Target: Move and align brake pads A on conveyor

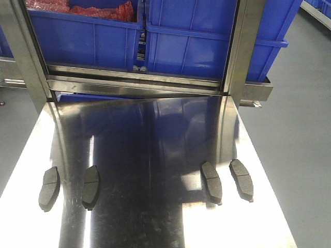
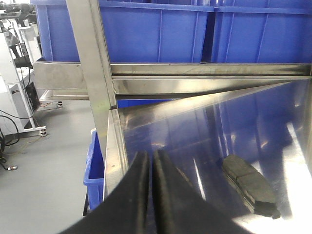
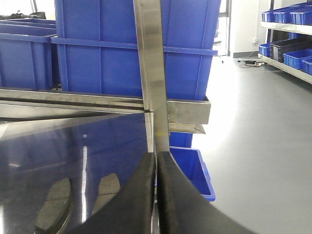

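Task start: four brake pads (image 1: 90, 187) lie on steel bench (image 1: 155, 134). L end effector (image 2: 151, 185) & R end effector (image 3: 156, 190) both pinched closed, empty. Next: open up, reach nearest pad.

The table (image 1: 150, 155) across the lower frame is glossy, mirror-like steel. The brake pads (image 1: 91, 187) on it look matt, gritty grey. The bins (image 1: 207, 41) at the top are smooth blue plastic.
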Robot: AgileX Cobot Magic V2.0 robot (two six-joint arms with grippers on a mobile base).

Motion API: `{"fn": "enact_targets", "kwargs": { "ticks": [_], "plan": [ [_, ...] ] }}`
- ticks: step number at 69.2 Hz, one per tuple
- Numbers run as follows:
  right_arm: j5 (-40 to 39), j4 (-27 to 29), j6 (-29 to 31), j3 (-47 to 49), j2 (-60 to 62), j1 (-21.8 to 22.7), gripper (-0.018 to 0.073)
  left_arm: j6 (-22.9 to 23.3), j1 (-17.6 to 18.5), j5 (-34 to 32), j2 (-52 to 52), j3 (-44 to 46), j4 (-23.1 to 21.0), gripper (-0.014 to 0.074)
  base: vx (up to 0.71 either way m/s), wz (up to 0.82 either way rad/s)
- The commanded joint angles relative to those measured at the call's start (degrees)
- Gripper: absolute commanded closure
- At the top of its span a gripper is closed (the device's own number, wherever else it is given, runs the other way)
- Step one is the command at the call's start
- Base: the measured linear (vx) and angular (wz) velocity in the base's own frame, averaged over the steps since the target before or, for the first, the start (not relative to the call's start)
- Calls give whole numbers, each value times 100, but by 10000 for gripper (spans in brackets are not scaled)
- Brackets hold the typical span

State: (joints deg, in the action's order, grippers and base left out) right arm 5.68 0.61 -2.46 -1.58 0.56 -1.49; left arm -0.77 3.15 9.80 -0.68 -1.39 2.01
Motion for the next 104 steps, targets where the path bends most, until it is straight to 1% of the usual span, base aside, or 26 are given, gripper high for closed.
{"fn": "enact_targets", "kwargs": {
  "ticks": [1,64,81,85,94,97,104],
  "plan": [
    [-381,-19,25,-119,89,33,568,14,-8,-449,-75,50,-41,603,0,0],
    [-381,-19,25,-119,89,33,568,14,-8,-449,-75,50,-41,603,0,0],
    [-381,-19,25,-119,89,33,568,14,-8,-534,-75,61,-41,603,0,0],
    [-381,-19,25,-119,89,33,568,2,-8,-664,-75,61,-35,603,0,0],
    [-381,-19,25,-119,89,33,568,-16,-8,-1189,-69,163,7,603,0,0],
    [-381,-19,25,-119,89,33,568,-16,-8,-1079,-12,306,7,603,0,0],
    [-381,-19,25,-119,89,33,568,9,-8,-330,396,853,-4,603,0,0]
  ]
}}
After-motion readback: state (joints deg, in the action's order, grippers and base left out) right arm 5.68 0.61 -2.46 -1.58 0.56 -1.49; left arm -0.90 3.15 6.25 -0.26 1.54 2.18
